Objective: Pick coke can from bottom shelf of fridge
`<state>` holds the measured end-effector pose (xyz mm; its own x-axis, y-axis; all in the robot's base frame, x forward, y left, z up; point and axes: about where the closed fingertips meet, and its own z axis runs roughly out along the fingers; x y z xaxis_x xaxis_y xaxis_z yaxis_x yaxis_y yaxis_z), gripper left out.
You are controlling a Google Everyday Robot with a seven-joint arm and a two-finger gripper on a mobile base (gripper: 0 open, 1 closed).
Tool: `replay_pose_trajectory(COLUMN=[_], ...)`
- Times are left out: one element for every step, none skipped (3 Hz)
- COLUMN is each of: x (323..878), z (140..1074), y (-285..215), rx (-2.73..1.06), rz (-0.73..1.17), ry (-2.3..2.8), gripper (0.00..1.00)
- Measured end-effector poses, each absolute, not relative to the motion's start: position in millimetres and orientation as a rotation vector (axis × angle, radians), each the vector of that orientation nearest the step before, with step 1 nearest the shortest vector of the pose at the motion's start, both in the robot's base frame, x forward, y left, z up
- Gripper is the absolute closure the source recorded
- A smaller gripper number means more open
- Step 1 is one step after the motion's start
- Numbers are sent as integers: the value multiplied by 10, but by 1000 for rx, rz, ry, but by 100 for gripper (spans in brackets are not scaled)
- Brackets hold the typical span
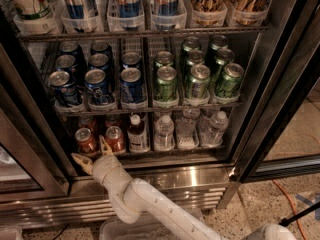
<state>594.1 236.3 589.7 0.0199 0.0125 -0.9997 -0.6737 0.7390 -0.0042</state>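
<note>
Red coke can [86, 139], tan hand [89, 151] below
</note>
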Motion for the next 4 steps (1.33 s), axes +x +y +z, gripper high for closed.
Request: replay_pose_trajectory(x=[5972, 6016, 6079, 6133], z=[5881, 5872, 5890, 5929], y=[2380, 2389, 2349, 2244], rx=[-568, -561, -528, -500], rz=[578, 576, 571, 551], ry=[1474, 1478, 1477, 1475], gripper=[32, 35, 37, 31])
